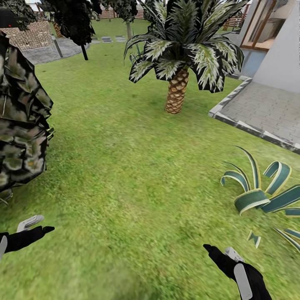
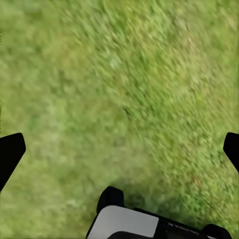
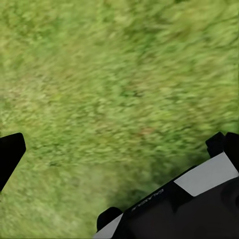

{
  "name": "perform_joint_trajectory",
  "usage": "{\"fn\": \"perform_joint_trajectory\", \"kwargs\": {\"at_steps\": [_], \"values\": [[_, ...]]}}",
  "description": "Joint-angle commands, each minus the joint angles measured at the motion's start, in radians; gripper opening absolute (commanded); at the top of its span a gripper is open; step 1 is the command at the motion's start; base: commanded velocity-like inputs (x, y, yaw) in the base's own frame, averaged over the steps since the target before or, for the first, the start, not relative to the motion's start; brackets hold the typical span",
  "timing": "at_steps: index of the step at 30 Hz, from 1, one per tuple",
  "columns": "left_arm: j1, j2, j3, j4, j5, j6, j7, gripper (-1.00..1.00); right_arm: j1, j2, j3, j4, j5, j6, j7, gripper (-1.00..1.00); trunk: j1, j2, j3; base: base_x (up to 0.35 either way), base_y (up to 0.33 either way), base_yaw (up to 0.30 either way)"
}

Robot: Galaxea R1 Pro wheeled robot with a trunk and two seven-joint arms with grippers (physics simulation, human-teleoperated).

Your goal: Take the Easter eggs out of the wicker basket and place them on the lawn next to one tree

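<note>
Left hand (image 1: 35, 225) lower left, fingers spread wide, empty | right hand (image 1: 221, 251) lower right, spread wide, empty | lawn (image 1: 125, 166) bare ahead, no eggs or wicker basket visible | dark-crowned tree (image 1: 21, 125) at left edge, palm (image 1: 177, 89) upper centre | risk: brushing foliage or spiky plant (image 1: 258, 196) at right, missing basket.

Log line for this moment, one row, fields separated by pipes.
phase: in transit over lawn | left gripper: open, empty | right gripper: open, empty | ahead: small palm | right: paved patio
</note>
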Motion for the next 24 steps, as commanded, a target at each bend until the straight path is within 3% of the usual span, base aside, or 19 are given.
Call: {"fn": "perform_joint_trajectory", "kwargs": {"at_steps": [1,7,10,13,16,18,22,24], "values": [[-0.001,0.0,0.003,-0.001,-0.002,0.007,-0.002,1.0,-0.001,0.001,-0.005,-0.001,0.001,0.005,0.005,1.0,0.001,-0.002,0.0,0.0,0.0,0.0],[-0.001,-0.01,0.001,0.003,-0.004,0.007,0.036,1.0,-0.001,0.004,-0.004,-0.001,0.002,0.004,0.005,1.0,0.001,-0.002,0.01,0.0,0.0,0.0],[-0.001,-0.021,-0.031,0.006,-0.004,0.007,0.09,1.0,-0.001,0.011,0.008,-0.001,0.003,0.004,0.004,1.0,0.001,-0.002,0.015,0.0,0.0,0.0],[-0.001,-0.033,-0.098,0.008,-0.002,0.007,0.162,1.0,-0.001,0.014,0.078,-0.001,0.006,0.001,-0.002,1.0,0.001,-0.002,0.02,0.0,0.0,0.0],[-0.001,-0.055,-0.14,0.008,-0.002,0.007,0.191,1.0,-0.001,0.007,0.147,0.002,0.007,-0.015,-0.007,1.0,0.001,-0.002,0.025,0.0,0.0,0.0],[-0.001,-0.07,-0.153,0.009,-0.002,0.007,0.198,1.0,-0.001,0.003,0.173,0.017,0.01,-0.046,-0.007,1.0,0.001,-0.002,0.028,0.0,0.0,0.0],[-0.001,-0.087,-0.164,0.027,-0.001,0.0,0.207,1.0,0.0,-0.001,0.21,0.075,0.077,-0.117,-0.005,1.0,0.001,-0.002,0.035,0.0,0.0,0.0],[-0.001,-0.089,-0.166,0.07,-0.002,-0.006,0.208,1.0,0.0,0.0,0.22,0.089,0.152,-0.133,-0.003,1.0,0.001,-0.002,0.038,0.0,0.0,0.0]]}}
